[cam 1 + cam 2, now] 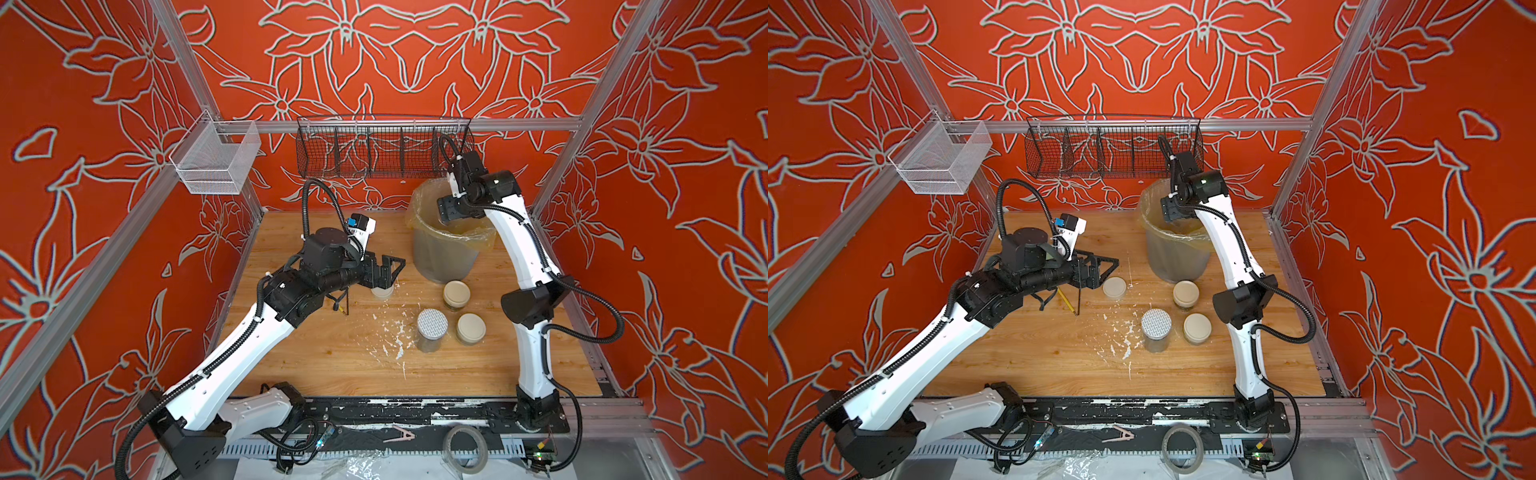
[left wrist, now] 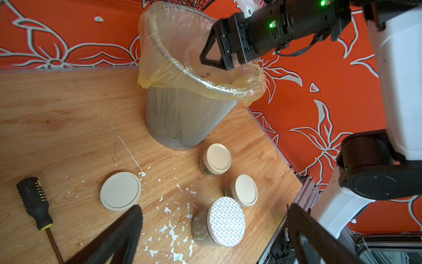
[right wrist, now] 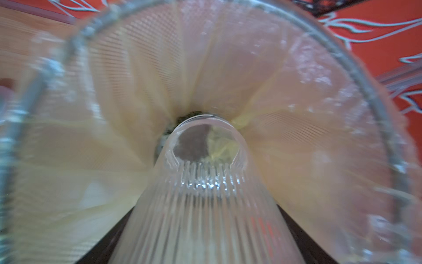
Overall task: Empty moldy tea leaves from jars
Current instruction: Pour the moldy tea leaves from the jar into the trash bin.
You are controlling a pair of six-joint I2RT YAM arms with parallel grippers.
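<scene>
My right gripper [image 3: 205,246] is shut on a ribbed clear glass jar [image 3: 205,194], tipped mouth-down inside the lined grey bin [image 1: 446,253]. Dark moldy tea leaves [image 3: 191,117] lie at the bin's bottom by the jar's mouth. In the left wrist view that jar [image 2: 191,54] shows inside the bin's rim. Three lidded jars stand on the table: a dotted-lid jar [image 1: 432,328] holding olive-brown leaves [image 2: 199,230], and two cream-lidded jars [image 1: 456,293] [image 1: 471,327]. My left gripper [image 1: 386,266] hangs open and holds nothing, above a loose cream lid [image 2: 120,190].
A black-handled screwdriver [image 2: 36,203] lies left of the loose lid. White paint flecks [image 2: 171,230] dot the wood. A black wire basket [image 1: 384,149] hangs on the back rail and a white mesh basket [image 1: 216,160] on the left rail. A tape roll [image 1: 465,449] sits at the front.
</scene>
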